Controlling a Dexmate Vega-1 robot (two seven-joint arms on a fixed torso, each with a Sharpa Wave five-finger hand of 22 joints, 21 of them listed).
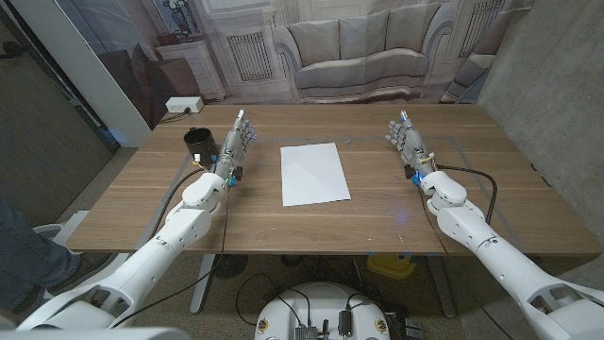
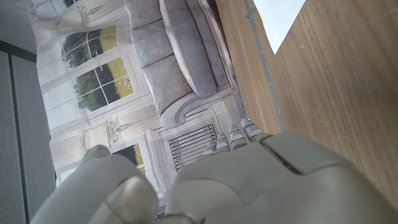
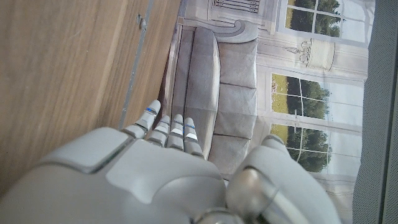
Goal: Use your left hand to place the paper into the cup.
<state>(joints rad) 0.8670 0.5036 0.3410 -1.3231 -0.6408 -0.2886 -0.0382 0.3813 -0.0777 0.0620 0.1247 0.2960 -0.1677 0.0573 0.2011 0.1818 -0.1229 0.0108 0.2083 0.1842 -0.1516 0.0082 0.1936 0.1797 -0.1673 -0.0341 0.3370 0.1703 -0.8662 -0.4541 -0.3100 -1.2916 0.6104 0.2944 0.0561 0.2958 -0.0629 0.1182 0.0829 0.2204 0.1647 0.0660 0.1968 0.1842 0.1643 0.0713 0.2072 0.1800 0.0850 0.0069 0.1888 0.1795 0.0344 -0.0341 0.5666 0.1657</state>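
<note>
A white sheet of paper (image 1: 314, 174) lies flat on the wooden table (image 1: 377, 222), midway between my two hands. Its corner (image 2: 280, 18) shows in the left wrist view. A black cup (image 1: 199, 145) stands upright near the table's far left corner. My left hand (image 1: 238, 138) is just right of the cup and left of the paper, fingers straight and apart, holding nothing; its back (image 2: 249, 180) shows in its wrist view. My right hand (image 1: 407, 138) stands to the right of the paper, fingers apart and empty, its back (image 3: 137, 180) seen in the right wrist view.
A backdrop printed with a sofa (image 1: 359, 57) and windows hangs behind the table's far edge. A white power strip (image 1: 184, 104) sits on the table at its far left corner. A person's leg (image 1: 24, 246) shows at the left edge.
</note>
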